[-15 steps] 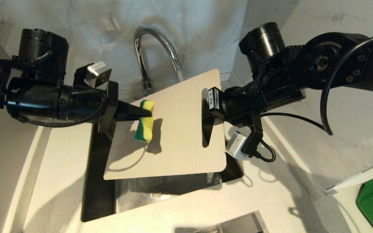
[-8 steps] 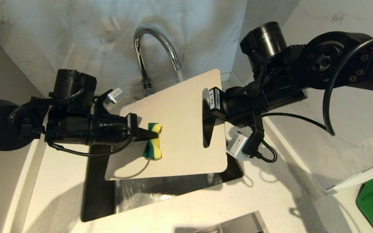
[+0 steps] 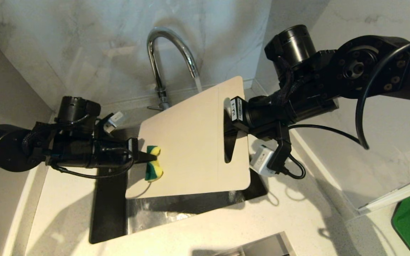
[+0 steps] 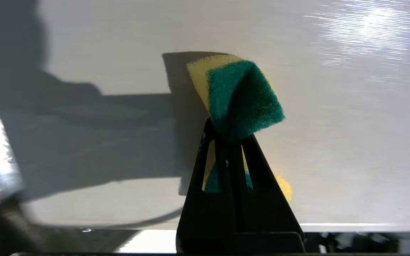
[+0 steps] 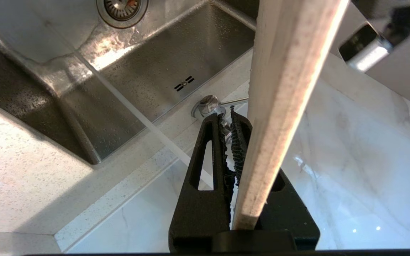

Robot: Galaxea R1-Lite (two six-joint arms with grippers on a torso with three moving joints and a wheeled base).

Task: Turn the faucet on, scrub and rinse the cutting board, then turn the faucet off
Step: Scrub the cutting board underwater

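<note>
The right gripper (image 3: 228, 122) has its jaws pinching the cutting board (image 3: 190, 142) at its slot edge, tilted over the sink (image 3: 109, 213) beneath the running faucet (image 3: 162, 57). The left gripper (image 3: 144, 158), jaws clamped on the sponge (image 3: 153, 164), works near the board's lower left edge. Pressing hard there could lever the board loose from its one-edge hold, or the sponge might slide off the edge

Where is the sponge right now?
Head view: the sponge is pinched in the left hand, pressed on the board near its lower-left corner, above the sink.
</note>
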